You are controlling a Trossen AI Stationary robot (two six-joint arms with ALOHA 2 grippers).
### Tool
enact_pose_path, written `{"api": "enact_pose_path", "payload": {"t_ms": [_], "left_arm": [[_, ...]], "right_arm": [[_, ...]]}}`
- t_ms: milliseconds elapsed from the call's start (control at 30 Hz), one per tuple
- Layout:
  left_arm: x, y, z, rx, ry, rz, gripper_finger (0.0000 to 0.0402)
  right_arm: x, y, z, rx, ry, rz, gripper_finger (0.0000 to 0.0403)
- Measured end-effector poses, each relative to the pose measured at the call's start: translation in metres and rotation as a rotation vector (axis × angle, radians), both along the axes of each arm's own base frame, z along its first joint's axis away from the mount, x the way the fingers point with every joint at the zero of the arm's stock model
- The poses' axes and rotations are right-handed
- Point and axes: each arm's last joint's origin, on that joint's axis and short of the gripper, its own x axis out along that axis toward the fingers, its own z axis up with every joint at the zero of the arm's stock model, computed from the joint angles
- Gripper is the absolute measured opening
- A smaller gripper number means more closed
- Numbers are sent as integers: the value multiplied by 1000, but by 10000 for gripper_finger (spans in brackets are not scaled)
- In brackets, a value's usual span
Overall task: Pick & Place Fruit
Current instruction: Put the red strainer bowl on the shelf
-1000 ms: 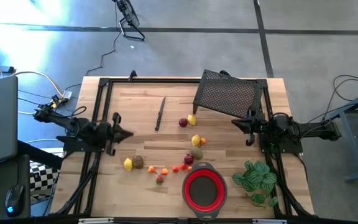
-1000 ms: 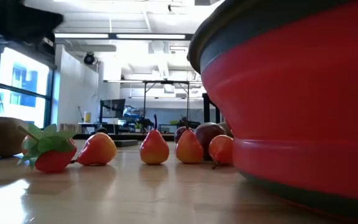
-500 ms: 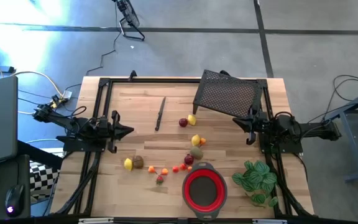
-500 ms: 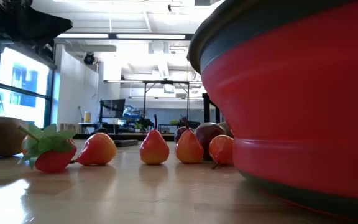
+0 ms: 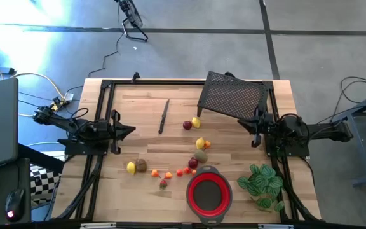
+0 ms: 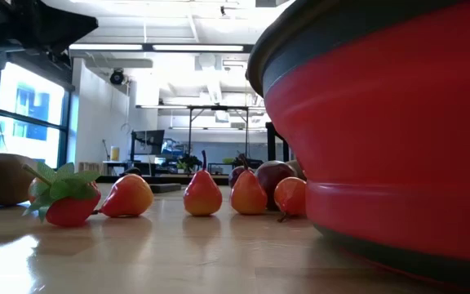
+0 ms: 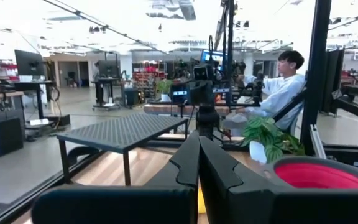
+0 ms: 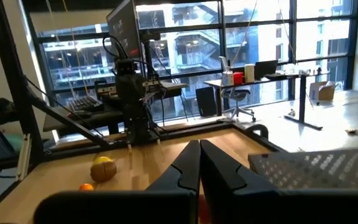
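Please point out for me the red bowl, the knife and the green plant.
red bowl (image 5: 209, 193): high view, on its red inside floor.
knife (image 5: 163, 117): high view, on the middle of its length.
green plant (image 5: 261, 184): high view, on its leaves.

This was a robotics lab or open workshop hall. Ahead of the left end effector, beyond the bench, stood rows of work desks with monitors, camera rigs on stands and a seated person under an exposed ceiling with strip lights. Ahead of the right end effector ran tall glazed windows, an office chair and more desks. The floor was bare concrete with loose cables.
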Motion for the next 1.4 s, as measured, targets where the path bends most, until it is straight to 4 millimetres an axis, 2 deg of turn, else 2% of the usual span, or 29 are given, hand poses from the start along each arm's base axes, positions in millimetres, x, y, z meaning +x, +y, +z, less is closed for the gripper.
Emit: {"api": "enact_pose_path", "payload": {"t_ms": [333,600,867,1100,1400], "left_arm": [[0,2,0,-37,4,50,0],[0,3,-1,-45,15,88,0],[0,3,-1,-52,16,96,0],[0,3,-3,-43,31,97,0],[0,3,-4,-33,44,98,0]], "right_arm": [[19,1,33,-55,164,-2,3],[47,4,60,-56,338,33,3],[73,7,87,18,459,84,3],[92,12,92,94,521,182,4],[100,16,86,70,552,312,4]]}}
